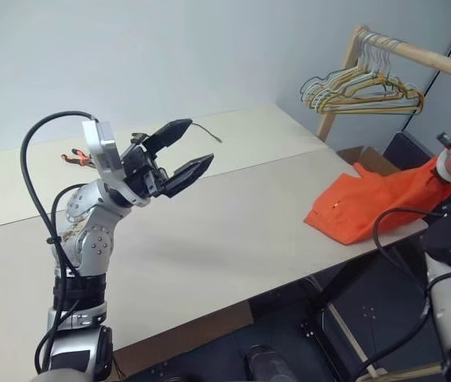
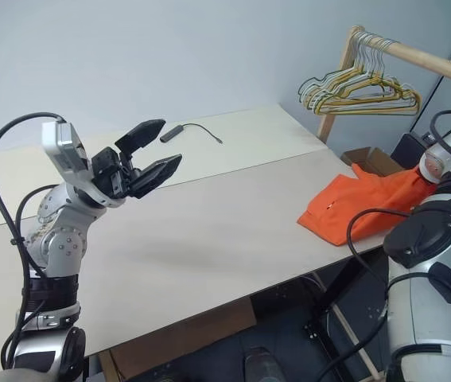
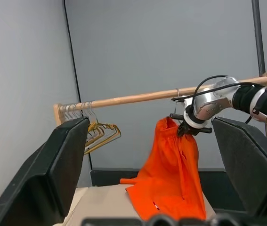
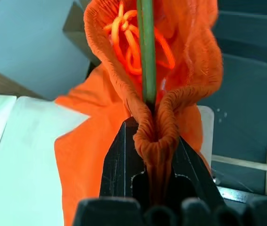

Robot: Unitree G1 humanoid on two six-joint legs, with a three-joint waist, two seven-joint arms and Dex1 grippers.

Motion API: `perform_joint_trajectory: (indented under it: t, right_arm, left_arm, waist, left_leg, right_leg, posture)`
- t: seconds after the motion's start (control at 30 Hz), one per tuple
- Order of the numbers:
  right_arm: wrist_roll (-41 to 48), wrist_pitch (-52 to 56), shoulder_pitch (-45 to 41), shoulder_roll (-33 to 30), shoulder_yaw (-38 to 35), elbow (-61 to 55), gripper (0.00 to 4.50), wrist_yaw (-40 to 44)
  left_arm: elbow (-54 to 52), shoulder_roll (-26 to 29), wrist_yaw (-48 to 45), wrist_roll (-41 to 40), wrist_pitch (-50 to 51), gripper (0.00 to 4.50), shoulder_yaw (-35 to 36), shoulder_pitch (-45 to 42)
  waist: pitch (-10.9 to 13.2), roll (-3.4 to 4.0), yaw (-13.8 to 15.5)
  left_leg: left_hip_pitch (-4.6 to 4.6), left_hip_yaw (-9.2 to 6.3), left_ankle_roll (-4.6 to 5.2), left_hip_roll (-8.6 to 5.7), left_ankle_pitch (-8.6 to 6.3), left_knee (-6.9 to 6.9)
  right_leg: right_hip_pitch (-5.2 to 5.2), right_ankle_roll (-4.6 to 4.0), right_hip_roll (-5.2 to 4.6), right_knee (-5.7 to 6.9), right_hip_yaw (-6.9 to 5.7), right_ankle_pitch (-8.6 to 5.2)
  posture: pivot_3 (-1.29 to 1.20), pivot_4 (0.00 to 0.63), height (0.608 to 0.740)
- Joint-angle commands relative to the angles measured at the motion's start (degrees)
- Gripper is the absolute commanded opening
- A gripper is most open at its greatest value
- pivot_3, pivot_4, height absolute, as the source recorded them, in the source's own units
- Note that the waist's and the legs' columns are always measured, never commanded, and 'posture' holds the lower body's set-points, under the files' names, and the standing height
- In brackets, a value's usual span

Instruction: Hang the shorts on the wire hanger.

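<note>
Meanwhile, at the beige table (image 1: 233,239), the robot's right gripper (image 4: 154,141) is clenched on the gathered waistband of the orange shorts (image 1: 368,203), fabric bunched tight betw. its two black fingers (image 4: 117,160). A thin rod, possibly the wire hanger (image 4: 146,52) though the view is too tight to be sure, runs thru the waist opening just beside the knotted orange drawstring (image 4: 124,33). Lower part of the shorts lies on the table's near right corner; upper part is lifted off the edge toward the right arm, waistband hanging just below the wooden clothes rail (image 3: 138,98) as seen from the left wrist cam.

Left gripper (image 1: 179,153) hovers above the table's left half, well apart from the shorts, its jaws spread wide w/ nothing betw. them, pointing toward the shorts and rail.

A bunched cluster of yellowish and grey hangers (image 1: 360,87) hangs on the rail, beyond the table's far right corner. A small dark device w/ a thin cable (image 2: 189,130) lies near the table's far edge, behind the left gripper. An orange-handled tool (image 1: 75,158) rests on the table's far left part. A cardboard box (image 2: 368,157) sits past the table's right edge, just behind the shorts.
</note>
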Motion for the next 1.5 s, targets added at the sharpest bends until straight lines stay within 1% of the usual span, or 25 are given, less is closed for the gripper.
perform_joint_trajectory:
  t: [0.03,0.23,0.3,0.33,0.47,0.5,0.63,0.67,0.87,0.97,1.03,1.17,1.27,1.33,1.4,1.5]
  right_arm:
    - [2.7,-1.0,-2.0,-0.7,1.0,1.1,0.05,-1.3]
    - [3.8,-2.3,-1.2,-0.7,3.5,2.3,0.05,-2.6]
    - [3.7,-4.0,-0.6,-0.5,4.2,2.2,0.79,-3.6]
    - [3.7,-4.4,-0.5,-0.5,4.6,2.3,1.05,-3.9]
    - [3.1,-5.7,-0.2,-0.4,7.0,2.0,2.40,-4.4]
    - [3.2,-5.9,-0.1,-0.4,7.2,1.9,2.84,-4.7]
    - [1.9,-6.3,0.3,-0.1,10.6,0.0,4.26,-5.2]
    - [1.7,-6.3,0.3,0.1,11.3,-1.1,4.46,-5.8]
    - [-2.7,-5.6,1.7,2.3,18.5,-12.7,4.46,-8.6]
    - [-5.0,-5.4,3.3,3.8,23.7,-21.3,4.46,-6.0]
    - [-7.1,-5.5,4.3,4.5,28.5,-26.6,4.46,-3.1]
    - [-12.5,-9.2,7.5,6.3,36.6,-36.3,4.46,0.3]
    - [-15.5,-13.6,10.1,6.6,42.3,-38.2,4.46,5.7]
    - [-16.1,-16.2,12.0,7.1,46.0,-39.9,4.46,11.4]
    - [-16.4,-16.8,13.4,8.5,47.9,-41.2,4.46,14.8]
    - [-16.9,-18.5,16.4,9.4,52.1,-43.4,4.46,22.3]
  left_arm:
    - [-1.9,-0.1,-0.5,-1.4,-1.0,4.50,0.7,-0.9]
    - [-3.3,-0.4,-2.5,-3.9,-1.1,4.50,1.0,0.1]
    - [-3.5,-0.5,-2.5,-3.7,-1.4,4.50,0.7,0.4]
    - [-3.5,-0.6,-2.5,-3.6,-1.5,4.50,0.6,0.5]
    - [-3.7,-0.7,-2.4,-3.5,-1.4,4.50,0.5,0.7]
    - [-3.8,-0.7,-2.4,-3.5,-1.4,4.50,0.5,0.7]
    - [-4.2,-0.6,-2.0,-3.1,-1.4,4.50,0.5,1.1]
    - [-4.2,-0.5,-2.0,-3.1,-1.4,4.50,0.5,1.2]
    - [-4.7,0.0,-1.7,-3.0,-1.2,4.50,0.6,1.5]
    - [-4.8,0.3,-1.5,-3.4,-0.8,4.50,1.0,1.4]
    - [-4.8,0.8,-1.5,-3.9,-0.2,4.50,1.2,1.4]
    - [-4.5,1.5,-1.0,-3.3,-0.4,4.50,1.5,1.8]
    - [-3.5,2.4,0.4,-2.2,-0.8,4.50,2.5,2.1]
    - [-2.9,3.7,0.7,-1.6,-0.6,4.50,3.3,2.7]
    - [-3.5,5.5,-0.3,-1.4,-0.6,4.50,4.2,4.4]
    - [-5.1,8.5,0.3,-1.2,0.6,4.50,5.7,7.6]
  waist:
    - [0.0,0.00,0.0]
    - [0.0,0.00,0.0]
    - [0.0,0.00,0.0]
    - [0.0,0.00,0.1]
    - [0.0,0.02,0.3]
    - [0.0,0.02,0.3]
    - [0.0,0.02,0.7]
    - [0.0,0.02,0.8]
    - [0.0,0.07,1.8]
    - [0.0,0.07,2.2]
    - [0.0,0.08,2.2]
    - [0.0,0.08,2.2]
    - [0.0,0.07,2.5]
    - [0.0,0.06,2.6]
    - [0.0,0.06,2.7]
    - [0.0,0.06,3.1]
  left_leg:
    - [0.01,0.01,0.05,-0.05,0.00,0.00]
    - [0.00,0.08,0.16,-0.14,-0.01,0.01]
    - [0.00,0.09,0.16,-0.14,-0.01,0.01]
    - [0.00,0.09,0.16,-0.14,-0.01,0.01]
    - [0.00,0.09,0.17,-0.17,0.00,0.01]
    - [0.00,0.09,0.18,-0.17,0.00,0.01]
    - [0.00,0.10,0.19,-0.17,0.00,0.01]
    - [0.00,0.10,0.19,-0.17,-0.01,0.01]
    - [-0.01,0.10,0.19,-0.16,0.00,0.01]
    - [-0.02,0.09,0.19,-0.15,0.00,0.02]
    - [-0.02,0.10,0.19,-0.15,-0.01,0.03]
    - [0.00,0.10,0.19,-0.13,0.00,0.04]
    - [0.00,0.09,0.19,-0.13,0.00,0.06]
    - [0.01,0.10,0.19,-0.14,0.00,0.08]
    - [0.01,0.11,0.19,-0.14,0.00,0.07]
    - [0.02,0.12,0.18,-0.13,0.00,0.06]
  right_leg:
    - [0.00,0.06,0.00,-0.02,0.12,0.00]
    - [0.02,0.23,0.00,-0.10,0.35,0.03]
    - [0.02,0.23,0.00,-0.10,0.36,0.03]
    - [0.02,0.23,0.00,-0.10,0.35,0.03]
    - [0.01,0.24,-0.01,-0.10,0.37,0.04]
    - [0.00,0.25,-0.01,-0.10,0.38,0.04]
    - [0.00,0.27,-0.02,-0.13,0.37,0.04]
    - [-0.01,0.27,-0.02,-0.13,0.38,0.05]
    - [-0.06,0.27,-0.02,-0.10,0.38,0.05]
    - [-0.09,0.27,-0.02,-0.10,0.37,0.05]
    - [-0.09,0.28,-0.01,-0.09,0.37,0.05]
    - [-0.09,0.28,-0.01,-0.04,0.37,0.05]
    - [-0.09,0.28,-0.01,-0.01,0.36,0.06]
    - [-0.09,0.29,-0.01,-0.01,0.36,0.06]
    - [-0.10,0.29,-0.01,-0.02,0.37,0.06]
    - [-0.12,0.28,-0.01,0.02,0.36,0.06]
  posture:
    - [-0.13,0.000,0.740]
    - [-0.12,0.000,0.740]
    - [-0.12,0.000,0.740]
    - [-0.11,0.000,0.740]
    - [-0.11,0.000,0.740]
    - [-0.11,0.000,0.740]
    - [-0.10,0.000,0.740]
    - [-0.10,0.000,0.740]
    - [-0.10,0.000,0.740]
    - [-0.09,0.000,0.740]
    - [-0.09,0.000,0.740]
    - [-0.08,0.000,0.740]
    - [-0.06,0.000,0.740]
    - [-0.06,0.000,0.740]
    - [-0.04,0.000,0.740]
    - [-0.02,0.000,0.740]
